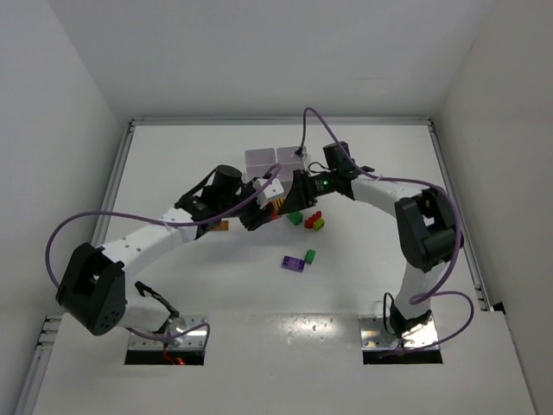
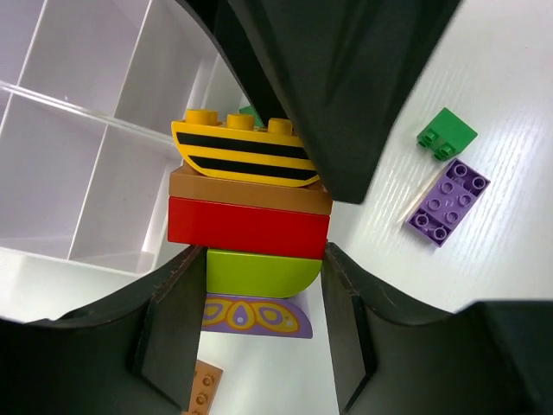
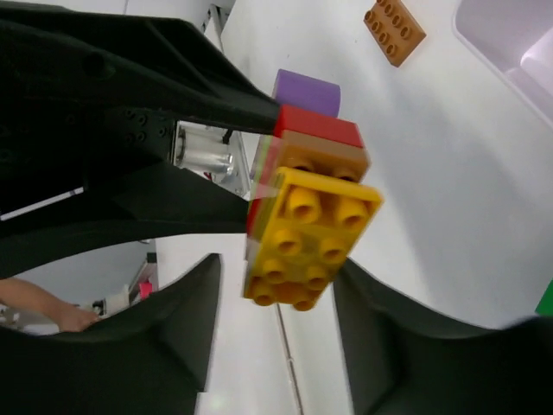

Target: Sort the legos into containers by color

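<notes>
STEP: separating stacked bricks for sorting | left fingers clamping lego stack just beside containers | right fingers straddling yellow top brick, grip unclear | NEXT: likely needing a firm pinch, then peeling it off

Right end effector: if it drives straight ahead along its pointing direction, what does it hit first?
The yellow brick capping the brick stack in the left end effector; it sits between the right end effector's fingers, depth unclear.

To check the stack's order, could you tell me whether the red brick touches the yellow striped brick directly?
No, a tan brick lies between the red brick and the yellow striped brick.
</notes>
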